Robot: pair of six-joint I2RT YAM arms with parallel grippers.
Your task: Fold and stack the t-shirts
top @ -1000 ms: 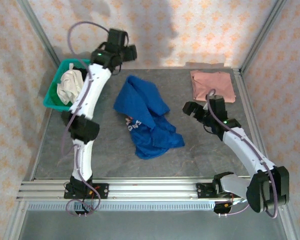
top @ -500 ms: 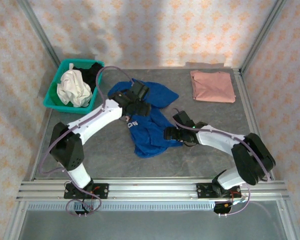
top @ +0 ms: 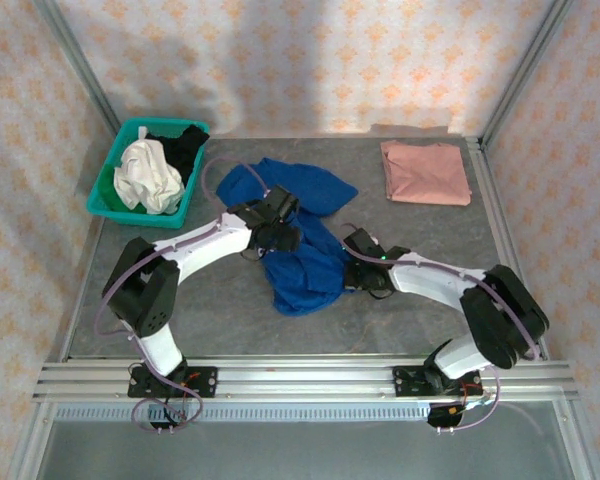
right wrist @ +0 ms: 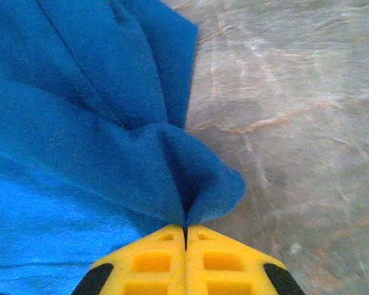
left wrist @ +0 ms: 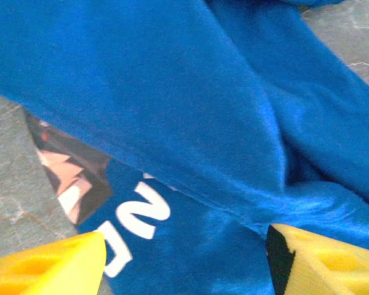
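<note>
Blue t-shirt (top: 305,280), soft, limp and judged best taken by its edges, is crumpled near the teal basket (top: 98,200), pinched at 1 fold by the closed right gripper (right wrist: 185,230), with the left gripper (left wrist: 184,258) spread above its lettering (left wrist: 141,215).

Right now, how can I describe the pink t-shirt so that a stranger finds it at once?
Start from the grey table and look at its far right corner. There lies the pink t-shirt, alone. Unlike the crumpled blue t-shirt in the middle, it is plain and folded into a flat rectangle.
</note>
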